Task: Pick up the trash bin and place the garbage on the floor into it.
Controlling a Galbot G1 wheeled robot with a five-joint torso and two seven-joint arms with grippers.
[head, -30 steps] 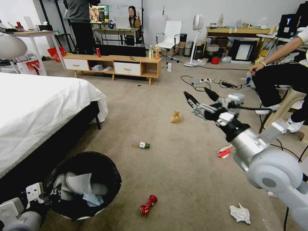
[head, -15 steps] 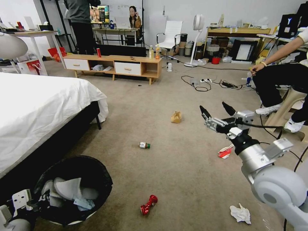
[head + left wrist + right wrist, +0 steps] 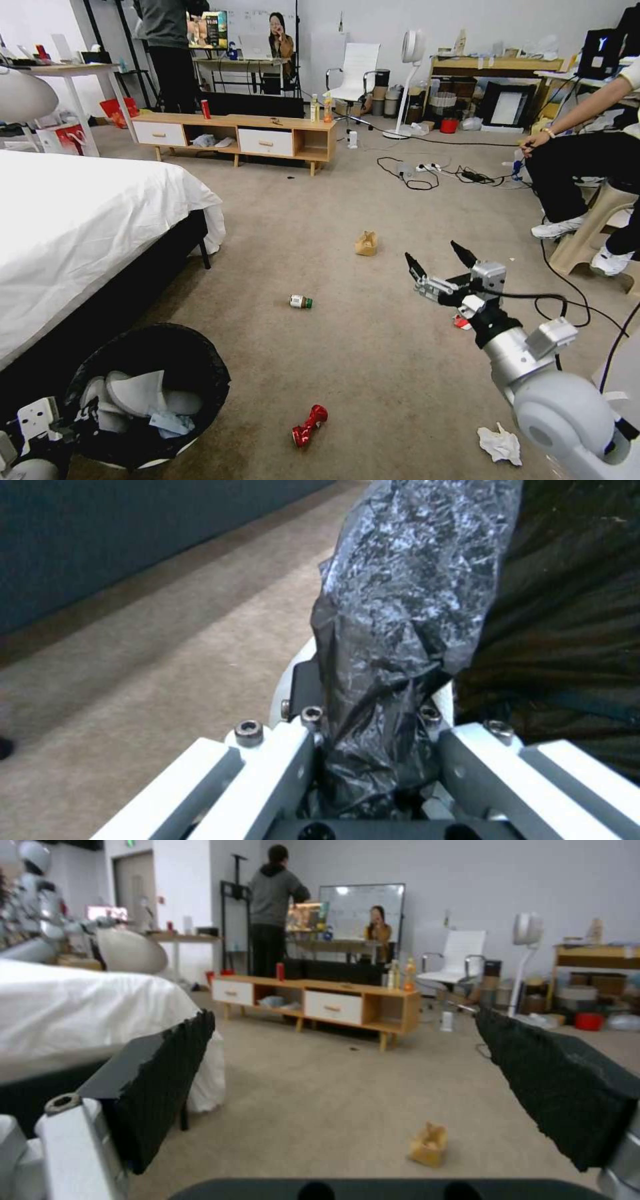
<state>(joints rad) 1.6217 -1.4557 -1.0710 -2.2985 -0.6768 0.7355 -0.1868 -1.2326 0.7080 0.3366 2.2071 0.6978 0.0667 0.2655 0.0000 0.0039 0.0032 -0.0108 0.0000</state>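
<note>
Short-pile beige floor (image 3: 373, 373), white-sheeted bed (image 3: 80, 220) at nine o'clock. Left claw (image 3: 373, 760) pinching crinkly black-lined trash bin (image 3: 150, 393); right claw (image 3: 437, 263) wide, above crushed carton (image 3: 460, 323).

A wide bed with a white sheet and dark base (image 3: 80, 227) is seen at nine o'clock in the head view. A long low wooden cabinet with white drawers (image 3: 235, 138) is set toward eleven o'clock, with two drink bottles (image 3: 320, 108) stood on its right end and a red can (image 3: 205, 109) on its left part. A white office chair (image 3: 352, 83) and a white standing fan (image 3: 408, 80) are placed near twelve o'clock. Black cables with a power strip (image 3: 433, 172) are spread at one o'clock.
</note>
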